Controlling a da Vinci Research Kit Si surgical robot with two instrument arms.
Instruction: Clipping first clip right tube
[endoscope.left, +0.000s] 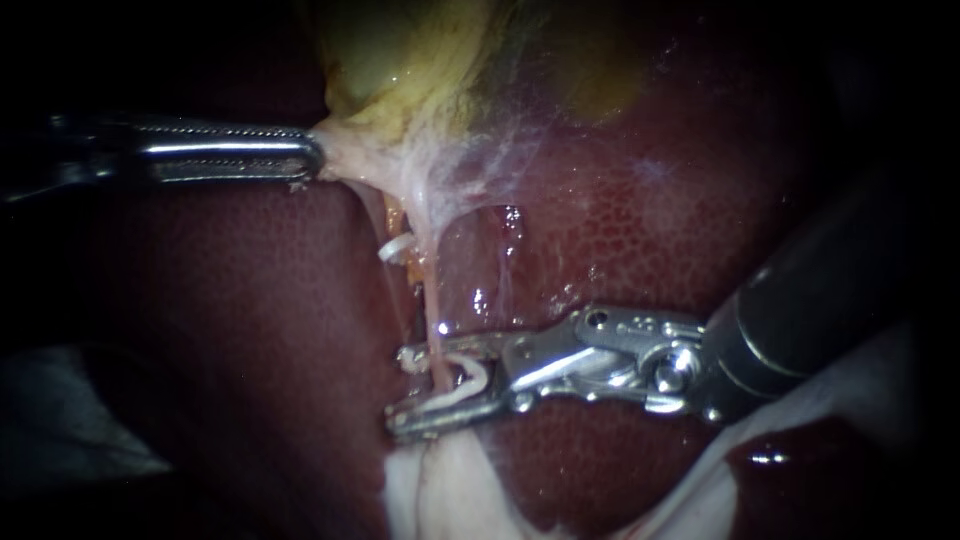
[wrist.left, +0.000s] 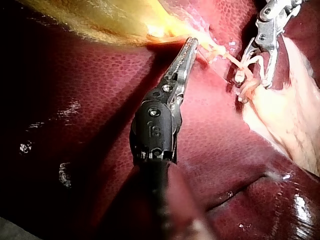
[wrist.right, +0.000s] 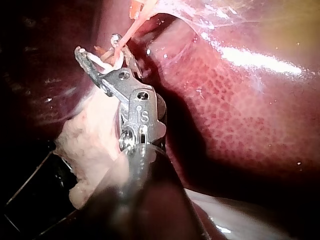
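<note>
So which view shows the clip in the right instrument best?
The endoscope view: the clip sits side-on against the tube. The left wrist view shows it smaller, far ahead; the right wrist view shows it in the jaws of the right instrument.

Liver (endoscope.left: 650, 230) dark red with fine speckling, gallbladder (endoscope.left: 400, 50) yellow, clip (endoscope.left: 468, 374) white

The liver (endoscope.left: 250, 330) is the bed that carries all I work on, dark red and mottled, filling my endoscope view. At twelve o'clock the yellowish gallbladder (endoscope.left: 400, 60) lies on it, and pale filmy tissue (endoscope.left: 480, 150) spreads from there toward the centre. The right tube (endoscope.left: 436, 300) runs across the liver toward six o'clock, where a whitish slab of tissue (endoscope.left: 440, 490) rests.
</note>
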